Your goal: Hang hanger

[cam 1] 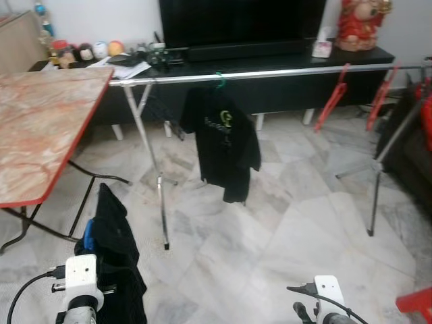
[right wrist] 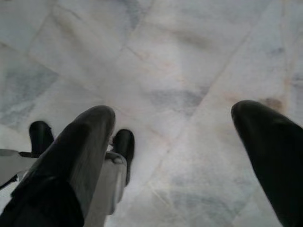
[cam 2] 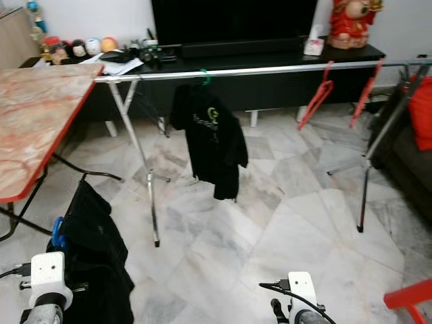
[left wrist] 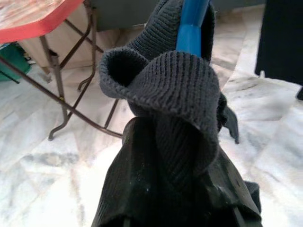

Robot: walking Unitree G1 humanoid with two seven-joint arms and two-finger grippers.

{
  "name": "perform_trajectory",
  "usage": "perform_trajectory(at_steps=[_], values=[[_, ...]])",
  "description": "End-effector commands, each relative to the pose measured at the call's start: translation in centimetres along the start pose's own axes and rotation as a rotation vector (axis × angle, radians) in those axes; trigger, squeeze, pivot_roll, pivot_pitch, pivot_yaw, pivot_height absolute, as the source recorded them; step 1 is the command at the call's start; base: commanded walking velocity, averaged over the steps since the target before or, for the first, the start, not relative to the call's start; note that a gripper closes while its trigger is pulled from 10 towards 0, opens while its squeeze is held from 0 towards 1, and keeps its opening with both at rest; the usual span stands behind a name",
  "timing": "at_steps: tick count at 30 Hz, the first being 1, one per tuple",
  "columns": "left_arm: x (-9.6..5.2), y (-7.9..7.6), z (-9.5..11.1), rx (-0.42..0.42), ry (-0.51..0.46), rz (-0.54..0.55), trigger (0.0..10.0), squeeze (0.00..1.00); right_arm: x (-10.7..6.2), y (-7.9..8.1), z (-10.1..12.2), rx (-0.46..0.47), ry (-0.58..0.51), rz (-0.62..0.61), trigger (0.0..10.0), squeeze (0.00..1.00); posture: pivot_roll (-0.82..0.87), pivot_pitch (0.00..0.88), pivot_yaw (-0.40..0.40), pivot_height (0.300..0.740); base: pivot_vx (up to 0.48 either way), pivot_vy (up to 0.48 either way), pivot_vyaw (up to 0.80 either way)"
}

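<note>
My left gripper (left wrist: 175, 151) is shut on a dark knitted garment (left wrist: 165, 80) that is draped over a blue hanger (left wrist: 191, 28). In the left eye view the garment (cam 1: 115, 250) and the hanger (cam 1: 88, 233) hang low at the left, above my left wrist. The silver clothes rail (cam 1: 270, 73) runs across the room ahead, well beyond the garment. A black shirt (cam 1: 226, 142) hangs from the rail on a green hanger (cam 1: 219, 81). My right gripper (right wrist: 173, 116) is open over the marble floor, holding nothing.
A red-edged marble-pattern folding table (cam 1: 40, 121) stands at the left. Two red hangers (cam 1: 332, 101) hang on the rail's right half. A black TV cabinet (cam 1: 351, 61) is behind the rail, a dark sofa (cam 1: 415, 135) at the right, and a red object (cam 1: 415, 300) at the bottom right.
</note>
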State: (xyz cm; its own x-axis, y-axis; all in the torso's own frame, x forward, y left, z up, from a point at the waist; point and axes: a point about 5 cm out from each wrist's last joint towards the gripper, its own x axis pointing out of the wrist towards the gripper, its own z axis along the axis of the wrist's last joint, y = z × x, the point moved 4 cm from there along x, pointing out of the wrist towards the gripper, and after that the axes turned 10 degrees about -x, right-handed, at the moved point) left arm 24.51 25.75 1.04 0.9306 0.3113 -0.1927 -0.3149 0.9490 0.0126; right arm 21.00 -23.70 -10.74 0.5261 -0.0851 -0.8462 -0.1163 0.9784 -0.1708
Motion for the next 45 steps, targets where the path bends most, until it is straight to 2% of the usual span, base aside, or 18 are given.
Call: perform_trajectory(at_steps=[1,9,12,15,16,18,19,20,22,26,27,32,33,35,39,40,42,45], values=[[0.4,0.6,1.1,0.002,-0.040,0.016,10.0,0.00,0.1,0.1,0.8,0.001,-0.018,0.005,10.0,0.00,-0.05,0.000,0.061,0.740,0.000,-0.401,0.00],[0.6,-0.3,1.2,-0.014,-0.043,0.001,10.0,0.00,0.1,0.3,0.9,-0.016,-0.019,0.010,10.0,0.00,-0.07,0.000,0.053,0.740,0.000,-0.411,0.00],[0.9,-1.0,1.4,-0.024,-0.051,-0.005,10.0,0.00,0.1,0.3,0.9,-0.057,-0.012,0.015,10.0,0.00,-0.09,0.000,0.059,0.740,0.000,-0.412,0.00],[1.0,-1.4,1.5,-0.031,-0.052,-0.011,10.0,0.00,0.1,0.2,0.8,-0.063,-0.013,0.014,10.0,0.00,-0.15,0.000,0.085,0.740,0.000,-0.412,0.00],[1.1,-1.5,1.2,-0.040,-0.039,-0.024,10.0,0.00,0.1,0.4,0.9,-0.078,-0.014,0.010,10.0,0.00,-0.22,0.000,0.136,0.740,0.000,-0.368,0.00],[1.1,-1.2,0.8,-0.036,-0.020,-0.030,10.0,0.00,0.2,0.5,1.0,-0.052,-0.022,-0.004,10.0,0.00,-0.28,0.000,0.187,0.740,0.000,0.000,0.00],[1.1,-1.0,0.4,-0.033,0.003,-0.044,10.0,0.00,0.2,0.7,1.3,-0.014,-0.029,-0.023,10.0,0.00,-0.34,0.000,0.257,0.740,0.000,0.000,0.00],[1.1,-0.9,0.3,-0.033,0.007,-0.048,10.0,0.00,0.2,0.7,1.3,-0.007,-0.031,-0.027,10.0,0.00,-0.34,0.000,0.257,0.740,0.000,0.000,0.00],[1.3,-0.9,0.4,-0.004,0.017,-0.083,10.0,0.00,0.3,1.3,1.5,0.040,-0.036,-0.026,10.0,0.00,-0.40,0.000,0.338,0.740,0.000,0.000,0.00],[1.5,-0.5,0.6,0.017,0.021,-0.092,10.0,0.00,0.4,2.0,1.6,0.024,-0.035,-0.013,10.0,0.00,-0.41,0.000,0.349,0.740,0.000,0.000,0.00],[1.8,-0.1,0.6,0.007,0.025,-0.077,10.0,0.00,0.4,2.3,1.8,-0.013,-0.039,-0.005,10.0,0.00,-0.43,0.000,0.376,0.740,0.000,0.000,0.00],[2.0,0.1,0.6,0.000,0.028,-0.076,10.0,0.00,0.4,2.5,1.9,-0.028,-0.041,-0.004,10.0,0.00,-0.43,0.000,0.376,0.740,0.000,0.000,0.00],[4.1,1.5,2.3,-0.015,0.030,-0.064,10.0,0.00,0.5,4.4,2.3,0.007,-0.056,-0.009,10.0,0.00,-0.53,0.000,0.400,0.740,0.000,0.000,0.00],[5.3,2.1,3.5,-0.031,0.016,-0.050,10.0,0.00,0.5,6.1,2.1,0.035,-0.062,0.004,10.0,0.00,-0.49,0.000,0.400,0.740,0.000,0.000,0.00],[5.3,1.3,4.1,-0.036,-0.022,-0.061,10.0,0.00,0.4,6.9,1.9,-0.004,-0.062,0.034,10.0,0.00,-0.37,0.000,0.400,0.740,0.000,0.000,0.00],[4.9,0.8,4.3,-0.032,-0.046,-0.069,10.0,0.00,0.4,7.0,1.8,-0.013,-0.060,0.041,10.0,0.00,-0.31,0.000,0.356,0.740,0.000,0.000,0.00],[4.7,0.6,4.3,-0.037,-0.059,-0.068,10.0,0.00,0.4,7.0,1.7,-0.012,-0.057,0.042,10.0,0.00,-0.29,0.000,0.342,0.740,0.000,0.000,0.00],[3.2,0.6,3.8,-0.022,-0.087,-0.072,10.0,0.00,0.4,7.0,1.5,-0.069,-0.050,0.058,10.0,0.00,-0.16,0.000,0.212,0.740,0.000,0.000,0.00]])
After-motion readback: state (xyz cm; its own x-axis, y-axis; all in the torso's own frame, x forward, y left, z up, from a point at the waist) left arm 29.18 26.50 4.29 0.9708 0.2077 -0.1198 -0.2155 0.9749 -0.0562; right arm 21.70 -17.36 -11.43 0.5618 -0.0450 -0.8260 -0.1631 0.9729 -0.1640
